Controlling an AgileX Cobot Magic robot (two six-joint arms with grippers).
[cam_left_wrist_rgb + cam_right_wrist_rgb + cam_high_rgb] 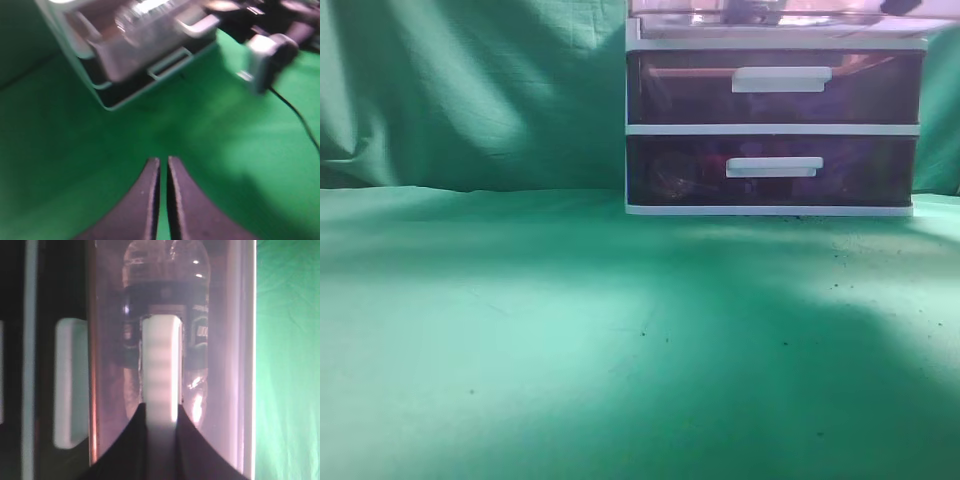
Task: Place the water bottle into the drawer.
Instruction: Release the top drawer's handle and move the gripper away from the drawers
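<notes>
The uppermost drawer [230, 340] has a translucent purple-pink front and a white bar handle [161, 365]. My right gripper [161, 412] is shut on that handle. The clear water bottle [195, 315] with a dark label lies inside this drawer, seen through its front. In the exterior view only the drawer's lower edge [780, 25] shows at the top of the frame. In the blurred left wrist view the drawer [150, 45] stands pulled out from the unit. My left gripper [163, 165] is shut and empty, hovering above the green cloth, apart from the unit.
The white-framed unit [772, 129] stands at the back right on the green cloth [570, 340], with the middle drawer [670, 90] and lowest drawer [670, 170] closed. The right arm [270, 50] and a black cable [300, 120] show in the left wrist view.
</notes>
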